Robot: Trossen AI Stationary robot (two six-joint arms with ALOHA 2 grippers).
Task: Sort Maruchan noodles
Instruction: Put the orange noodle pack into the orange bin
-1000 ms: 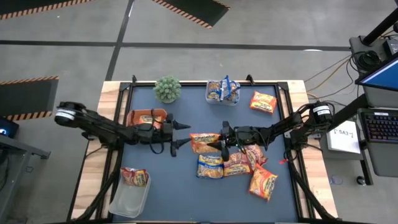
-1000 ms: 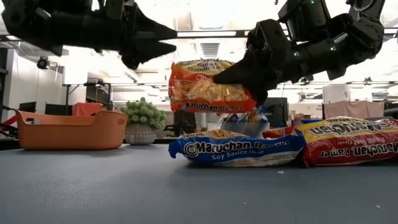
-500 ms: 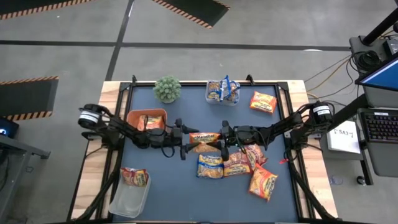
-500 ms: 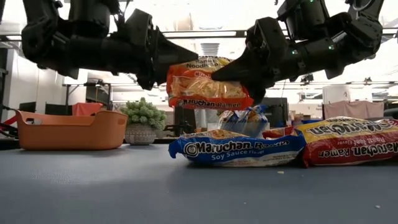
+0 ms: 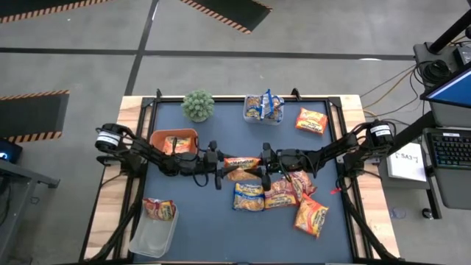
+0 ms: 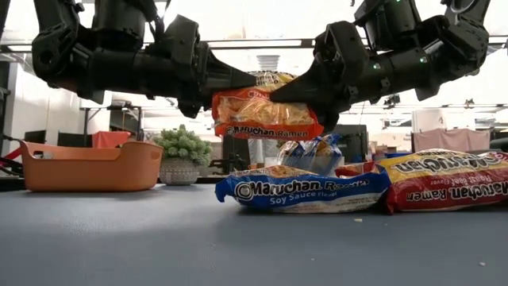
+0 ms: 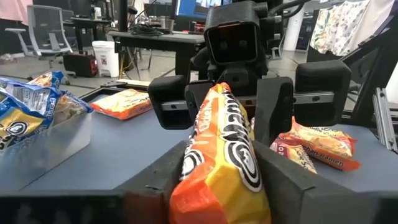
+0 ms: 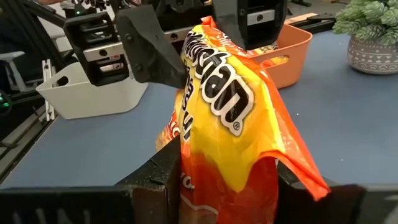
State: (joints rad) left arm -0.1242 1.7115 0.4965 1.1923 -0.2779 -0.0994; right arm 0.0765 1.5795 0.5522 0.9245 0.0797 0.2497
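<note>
on the left we see an orange tray [image 5: 157,137] with a noodle packet inside, and a clear tub [image 5: 151,239] near the front corner with a red packet [image 5: 159,209] on its edge. next our left gripper [image 5: 218,168] pinches one end of an orange maruchan packet [image 6: 264,114] held up in the air. our right gripper [image 5: 263,164] squeezes the other end of it. under it a blue soy sauce packet [image 6: 302,189] lies on the table [image 5: 206,228], touching a red packet [image 6: 444,179] beside it. at the back sit a little plant [image 5: 197,105] and a tub of packets [image 5: 263,109].
</note>
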